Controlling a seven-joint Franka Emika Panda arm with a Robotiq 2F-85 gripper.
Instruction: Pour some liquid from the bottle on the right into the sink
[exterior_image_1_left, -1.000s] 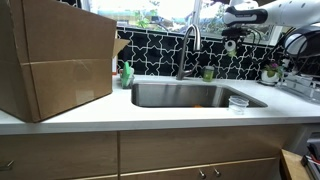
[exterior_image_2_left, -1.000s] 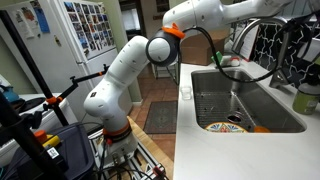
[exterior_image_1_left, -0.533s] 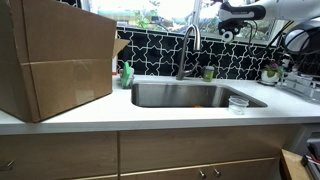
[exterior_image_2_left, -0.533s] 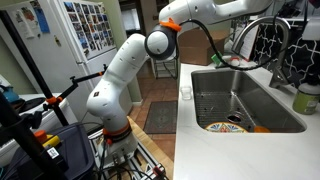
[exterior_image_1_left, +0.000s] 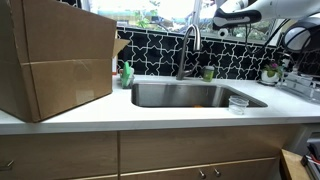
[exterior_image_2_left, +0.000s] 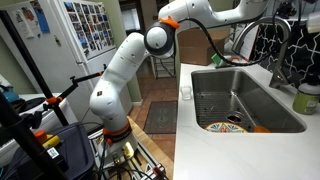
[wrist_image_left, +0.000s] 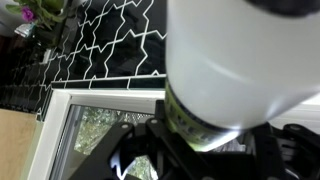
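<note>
My gripper (wrist_image_left: 206, 152) is shut on a white bottle (wrist_image_left: 235, 55) with a yellow-green label band; the bottle fills the wrist view. In an exterior view the gripper (exterior_image_1_left: 219, 22) is high above the right part of the steel sink (exterior_image_1_left: 190, 96), near the top of the faucet (exterior_image_1_left: 189, 45). The bottle is too small to make out there. In an exterior view the arm (exterior_image_2_left: 200, 12) shows above the sink (exterior_image_2_left: 225, 100); the gripper is partly out of frame. Something colourful lies on the sink floor (exterior_image_2_left: 225, 126).
A big cardboard box (exterior_image_1_left: 55, 60) stands on the counter left of the sink. A green bottle (exterior_image_1_left: 127, 74) and a small green item (exterior_image_1_left: 208, 73) stand behind the sink. A clear plastic cup (exterior_image_1_left: 238, 102) and a potted plant (exterior_image_1_left: 271, 72) are at the right.
The gripper with the bottle has risen and shifted left, from beside the faucet to near the frame's top.
</note>
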